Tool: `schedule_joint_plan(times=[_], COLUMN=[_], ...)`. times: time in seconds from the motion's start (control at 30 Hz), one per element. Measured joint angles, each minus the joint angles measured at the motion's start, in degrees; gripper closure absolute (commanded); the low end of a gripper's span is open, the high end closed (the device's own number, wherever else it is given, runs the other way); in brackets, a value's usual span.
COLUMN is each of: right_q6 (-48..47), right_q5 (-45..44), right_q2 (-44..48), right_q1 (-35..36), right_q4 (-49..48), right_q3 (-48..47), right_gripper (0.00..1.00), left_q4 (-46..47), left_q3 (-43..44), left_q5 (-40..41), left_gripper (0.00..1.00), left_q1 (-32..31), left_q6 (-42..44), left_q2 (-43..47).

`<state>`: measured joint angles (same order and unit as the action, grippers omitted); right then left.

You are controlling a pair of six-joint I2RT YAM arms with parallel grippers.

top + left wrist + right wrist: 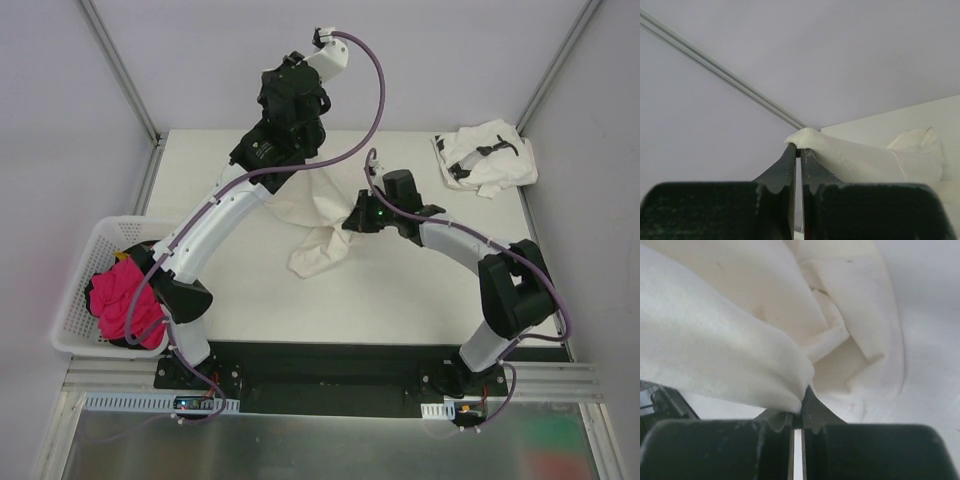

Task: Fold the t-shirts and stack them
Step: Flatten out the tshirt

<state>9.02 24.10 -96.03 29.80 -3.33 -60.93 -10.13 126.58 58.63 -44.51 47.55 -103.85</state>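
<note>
The large cream-white t-shirt (322, 222) hangs bunched between both arms above the middle of the table, its lower end trailing on the surface. My left gripper (798, 151) is shut on a fold of the cream cloth (855, 157), lifted at the back. My right gripper (802, 399) is shut on another fold of the same t-shirt (730, 350), and in the top view the right gripper (357, 217) sits at the cloth's right side. The white t-shirt with black marks (487, 157) lies folded at the back right corner.
A white basket (88, 252) holding a pink cloth (122, 298) stands off the table's left edge, beside the left arm's base. Grey walls with metal rails close in the table at the back and sides.
</note>
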Motion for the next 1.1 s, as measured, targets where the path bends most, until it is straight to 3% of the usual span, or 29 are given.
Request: schedule_joint_plan(times=[0.27, 0.87, 1.1], right_q6=[-0.2, -0.2, -0.6], right_q5=[-10.3, -39.1, -35.4], right_q2=[7.2, 12.5, 11.1], right_q1=[-6.8, -9.6, -9.4], right_q4=[4.9, 14.3, 14.8], right_q3=[0.3, -6.6, -9.2], right_gripper=[0.99, 0.99, 0.99], left_q4=[0.7, 0.9, 0.9], left_q3=[-6.0, -13.4, -16.1], left_q5=[-0.1, -2.2, -2.7], left_gripper=[1.0, 1.0, 1.0], left_q1=[0.0, 1.3, 1.9], left_q6=[-1.3, -4.9, -6.4], left_q2=[2.1, 4.2, 5.1])
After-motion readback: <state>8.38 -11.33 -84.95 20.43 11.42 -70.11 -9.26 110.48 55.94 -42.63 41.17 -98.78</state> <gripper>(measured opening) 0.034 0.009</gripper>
